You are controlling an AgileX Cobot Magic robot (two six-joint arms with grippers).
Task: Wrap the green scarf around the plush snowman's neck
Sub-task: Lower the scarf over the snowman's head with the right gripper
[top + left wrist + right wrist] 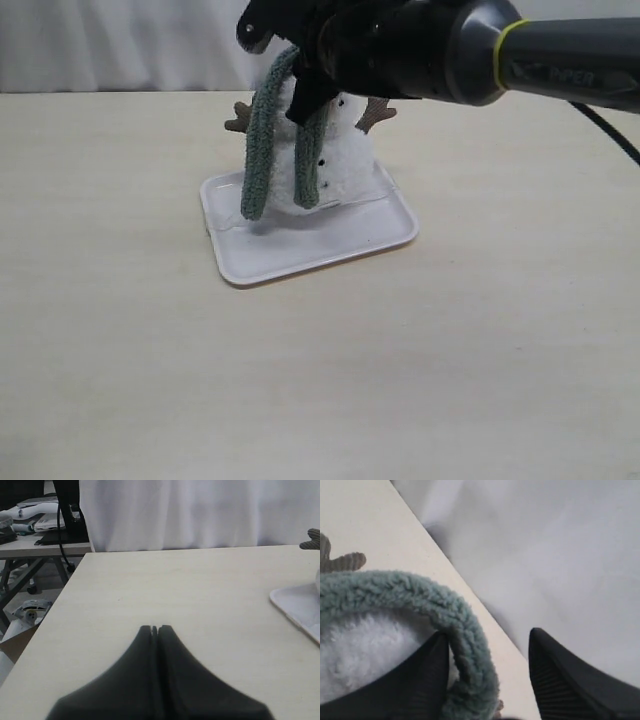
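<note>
- Table point(120, 350): plain pale top. The only thing standing on it is the tray, somewhat nearer the far edge than the near one.
- White tray point(330, 250): shallow, with rounded corners. Its near half is bare.
- Plush snowman point(345, 160): upright toward the tray's far edge, with its brown twig arms sticking out on both sides. My right arm covers most of the head, so I can't really make out the snowman's neck.
- Green scarf point(262, 150): looped over the top of the snowman from behind. Both tails hang down the front, and the longer one ends inside the tray's left edge. So it's draped, not wrapped yet.
- My right claw point(487, 637): up at the head with the fingers spread. The scarf's bend rests against one finger and the other stands clear, so nothing is pinched.
- My left claw point(155, 628): pressed together and empty, low over the table and well off the tray's left side.
- Where I'd say I am: the drape looks done and the crossing hasn't started.
- Next, I reckon I need to settle the loop down into the neck crease. Then I grab one tail and carry it across the front without tipping the little guy over.
</note>
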